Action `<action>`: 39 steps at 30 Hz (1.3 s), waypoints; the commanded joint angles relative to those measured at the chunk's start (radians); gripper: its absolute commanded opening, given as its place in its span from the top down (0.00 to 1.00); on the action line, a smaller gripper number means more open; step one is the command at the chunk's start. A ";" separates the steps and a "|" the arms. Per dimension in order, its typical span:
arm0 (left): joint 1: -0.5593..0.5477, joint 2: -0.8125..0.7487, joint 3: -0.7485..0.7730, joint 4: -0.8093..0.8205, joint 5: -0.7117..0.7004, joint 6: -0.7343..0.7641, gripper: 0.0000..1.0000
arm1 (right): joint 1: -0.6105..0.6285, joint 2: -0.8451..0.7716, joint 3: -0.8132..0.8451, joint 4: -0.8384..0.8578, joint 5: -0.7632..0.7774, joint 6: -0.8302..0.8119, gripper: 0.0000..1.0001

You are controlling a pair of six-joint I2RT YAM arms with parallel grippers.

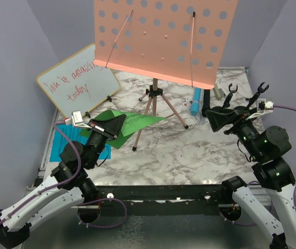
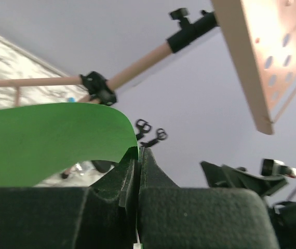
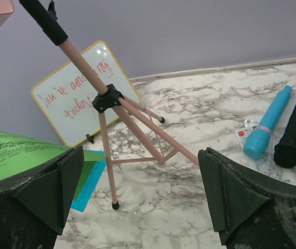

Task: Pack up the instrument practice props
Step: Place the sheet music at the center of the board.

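The pink tripod music holder (image 1: 163, 36) stands mid-table, with its perforated tray high over the legs. My left gripper (image 1: 118, 124) is shut on an edge of the green music sheet (image 1: 137, 122) and holds it lifted and curled, left of the tripod. The left wrist view shows the jaws (image 2: 138, 153) pinched on the green sheet (image 2: 49, 140). The blue sheet (image 1: 64, 139) lies flat under my left arm. My right gripper (image 1: 215, 118) is open and empty, right of the tripod (image 3: 111, 98). The blue microphone (image 1: 196, 101) and black microphone (image 1: 206, 101) lie at the back right. Two black mic holders (image 1: 231, 93) stand behind my right gripper.
The yellow-framed whiteboard (image 1: 78, 78) with red writing leans at the back left. A small khaki block (image 1: 218, 91) lies near the microphones. A small clear packet (image 3: 246, 136) lies by the blue microphone (image 3: 267, 129). Purple walls close in the marble table.
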 commanded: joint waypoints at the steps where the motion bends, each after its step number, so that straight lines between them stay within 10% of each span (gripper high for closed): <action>1: 0.006 0.043 0.025 -0.124 -0.133 0.095 1.00 | -0.004 0.007 0.031 -0.050 0.053 -0.055 0.00; 9: 0.052 0.205 0.051 -0.018 -0.151 0.163 1.00 | -0.003 0.005 0.011 -0.061 0.044 -0.088 0.00; 19: 0.443 0.321 0.097 0.018 0.124 0.120 1.00 | -0.004 -0.009 -0.015 -0.075 0.040 -0.125 0.00; 39: 0.995 0.517 0.334 -0.114 0.248 0.270 1.00 | -0.002 -0.070 -0.067 -0.039 -0.022 -0.201 0.00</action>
